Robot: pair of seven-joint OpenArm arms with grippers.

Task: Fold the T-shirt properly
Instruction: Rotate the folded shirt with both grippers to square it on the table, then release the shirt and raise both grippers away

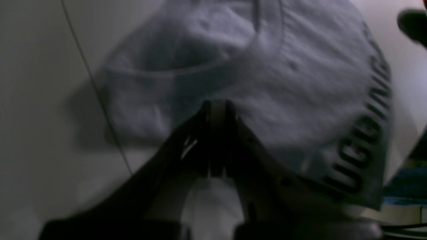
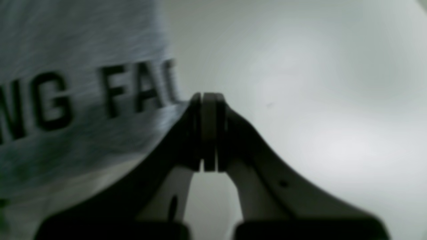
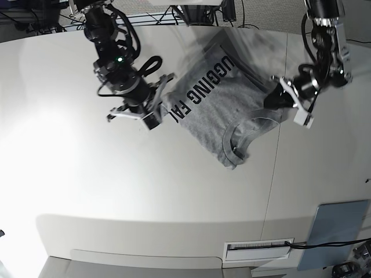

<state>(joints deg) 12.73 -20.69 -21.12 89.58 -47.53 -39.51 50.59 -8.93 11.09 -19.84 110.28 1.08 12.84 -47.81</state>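
The left gripper (image 3: 277,95) is shut at one edge and the right gripper (image 3: 164,92) clenches the opposite edge of the heather-grey cotton T-shirt (image 3: 223,107) with black lettering over the white table (image 3: 116,191).

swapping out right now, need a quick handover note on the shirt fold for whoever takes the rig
Left gripper: shut, at the shirt's edge near the collar side; whether it pinches fabric is unclear.
Right gripper: shut, at the edge of the T-shirt beside the black lettering; it grips the cloth.
T-shirt: held up off the white table, between the two arms, partly folded into a rough, skewed shape, lettering facing up, collar toward the near edge.
Done: sides look brought in.
Left: square up the edges, smooth the wrinkles, finish the fold.
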